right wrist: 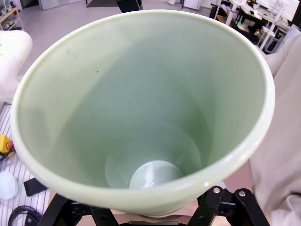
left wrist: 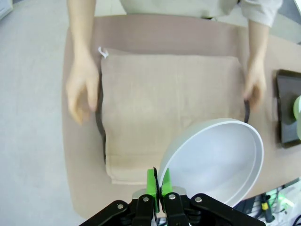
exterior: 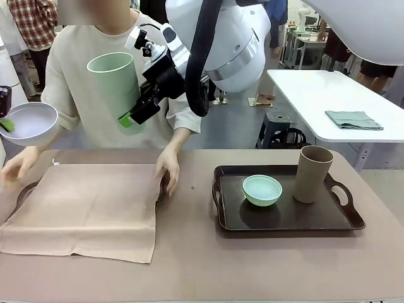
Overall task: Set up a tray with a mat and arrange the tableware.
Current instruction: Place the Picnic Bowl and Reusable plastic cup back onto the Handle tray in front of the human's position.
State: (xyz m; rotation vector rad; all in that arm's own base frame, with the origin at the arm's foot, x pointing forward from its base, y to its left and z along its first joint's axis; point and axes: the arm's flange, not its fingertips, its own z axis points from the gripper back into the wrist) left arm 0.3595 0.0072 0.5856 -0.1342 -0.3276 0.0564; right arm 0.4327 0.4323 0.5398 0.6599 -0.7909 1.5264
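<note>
High at the far left, my left gripper (exterior: 6, 124) is shut on the rim of the white bowl (exterior: 28, 123); in the left wrist view its green pads (left wrist: 151, 184) pinch that bowl (left wrist: 214, 160) above the mat. My right gripper (exterior: 130, 118) reaches across the middle and is shut on the pale green cup (exterior: 113, 85), whose open mouth (right wrist: 146, 108) faces the right wrist camera. Below, a person's hands (exterior: 167, 167) (left wrist: 80, 94) spread a beige mat (exterior: 82, 208) (left wrist: 169, 108) over a dark tray (exterior: 25, 189). The mint bowl (exterior: 262, 189) and the taupe cup (exterior: 312, 173) stand on a second dark tray (exterior: 344, 221).
The person stands at the table's far side, right behind the raised cup. A white table (exterior: 315, 95) with a folded grey-green cloth (exterior: 353, 120) and a stool (exterior: 278, 129) stand at the back right. Bare tabletop lies between the two trays.
</note>
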